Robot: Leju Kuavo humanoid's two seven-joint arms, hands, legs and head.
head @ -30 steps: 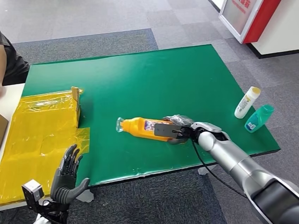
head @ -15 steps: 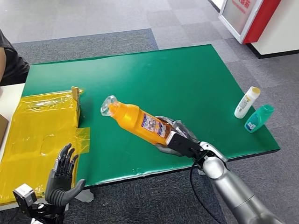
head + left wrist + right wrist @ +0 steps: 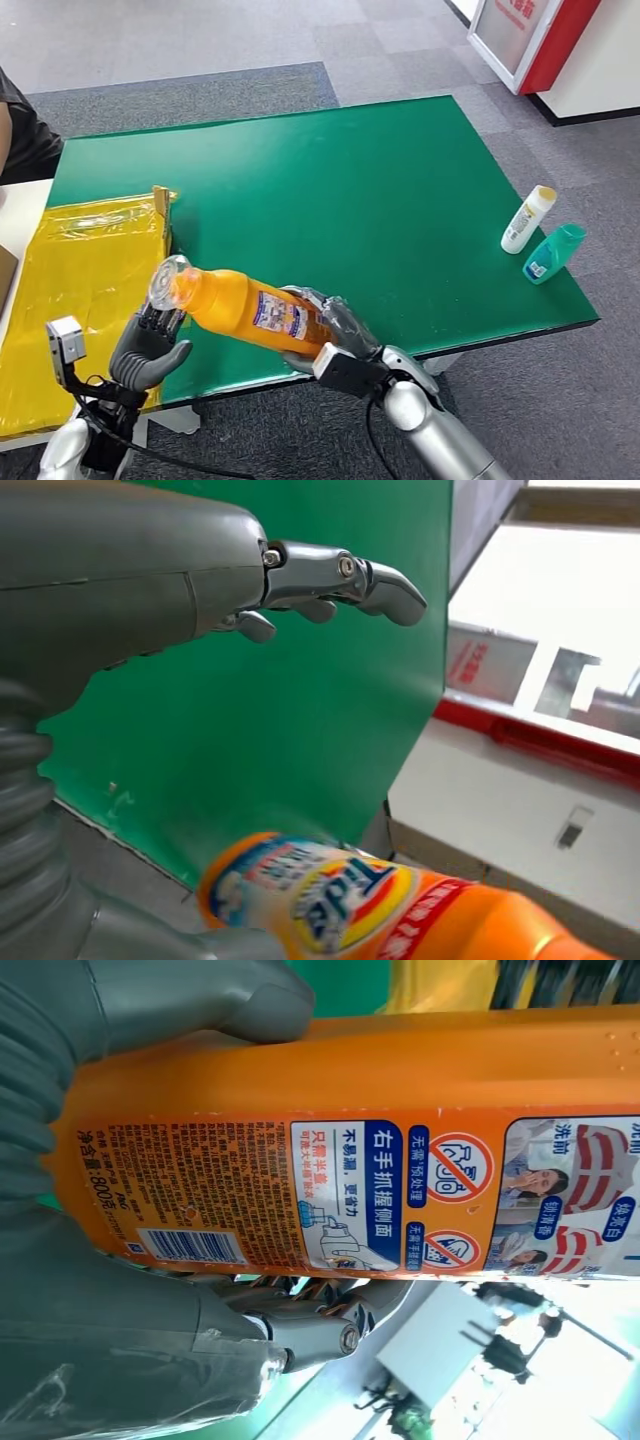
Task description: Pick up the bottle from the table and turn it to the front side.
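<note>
We are looking down at grey carpet tiles under a green-topped table. Yellow plastic sheeting is covering a white surface beside it on the left. A red-and-white cabinet is standing at the far right. Bright, even light is filling the room.
</note>
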